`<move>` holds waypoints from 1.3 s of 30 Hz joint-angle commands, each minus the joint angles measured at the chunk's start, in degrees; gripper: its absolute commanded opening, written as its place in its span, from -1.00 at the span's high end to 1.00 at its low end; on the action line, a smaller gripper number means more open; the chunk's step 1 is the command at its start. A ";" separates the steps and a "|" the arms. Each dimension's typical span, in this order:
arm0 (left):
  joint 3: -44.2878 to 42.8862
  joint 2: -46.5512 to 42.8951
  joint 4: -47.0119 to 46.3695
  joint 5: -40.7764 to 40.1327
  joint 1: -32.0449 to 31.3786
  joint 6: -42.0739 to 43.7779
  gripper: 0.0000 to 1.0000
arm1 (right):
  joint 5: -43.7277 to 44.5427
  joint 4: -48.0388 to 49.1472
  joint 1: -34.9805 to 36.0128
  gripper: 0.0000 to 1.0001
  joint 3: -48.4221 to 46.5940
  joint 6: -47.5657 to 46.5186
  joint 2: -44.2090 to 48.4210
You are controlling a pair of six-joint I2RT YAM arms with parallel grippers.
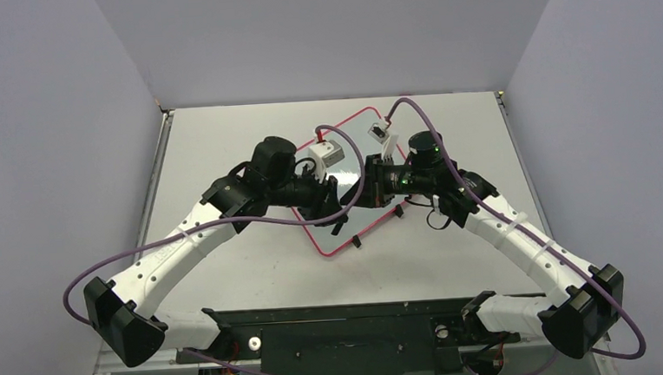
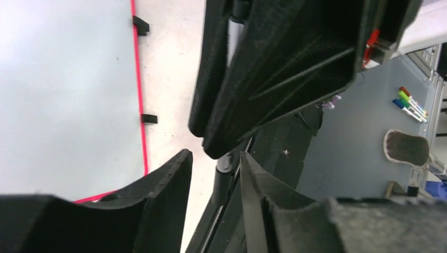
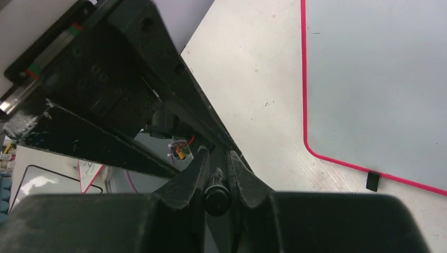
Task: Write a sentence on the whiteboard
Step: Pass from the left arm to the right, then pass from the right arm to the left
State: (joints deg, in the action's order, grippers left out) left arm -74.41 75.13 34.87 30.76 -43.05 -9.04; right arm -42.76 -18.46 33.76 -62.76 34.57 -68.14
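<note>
The whiteboard (image 1: 356,141) lies tilted mid-table, white with a thin red rim; its surface (image 2: 63,95) (image 3: 379,79) is blank where it shows, and the sentence is out of view. Both arms meet above its middle. My right gripper (image 1: 366,188) (image 3: 217,153) is shut on a black marker (image 3: 216,192), whose butt end faces the camera. My left gripper (image 1: 348,199) (image 2: 215,155) stands open around the same marker (image 2: 224,169), with a gap showing beside the left finger. The right gripper's black body (image 2: 274,68) fills the top of the left wrist view.
The white camera mounts on my grippers are above the board's far part. Two black clips (image 2: 140,25) (image 2: 149,118) sit on its near rim. Grey walls enclose the table on three sides. Purple cables loop over both arms.
</note>
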 commanded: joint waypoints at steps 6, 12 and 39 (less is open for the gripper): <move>0.68 -5.04 -8.53 -1.30 1.95 -5.03 0.12 | 5.56 3.85 -0.08 1.00 -1.09 2.65 4.10; 5.92 -10.36 -20.26 6.97 5.87 -11.71 0.07 | 7.09 9.19 -0.58 1.00 -2.15 7.78 6.17; 14.27 -11.95 -50.04 19.69 9.47 -32.18 0.23 | 6.00 31.98 -2.82 1.00 3.55 24.70 8.10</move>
State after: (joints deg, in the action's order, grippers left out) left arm -59.77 63.77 -8.19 48.49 -33.76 -37.95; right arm -36.18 8.80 31.42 -59.66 59.13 -61.25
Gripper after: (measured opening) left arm 0.409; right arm 0.101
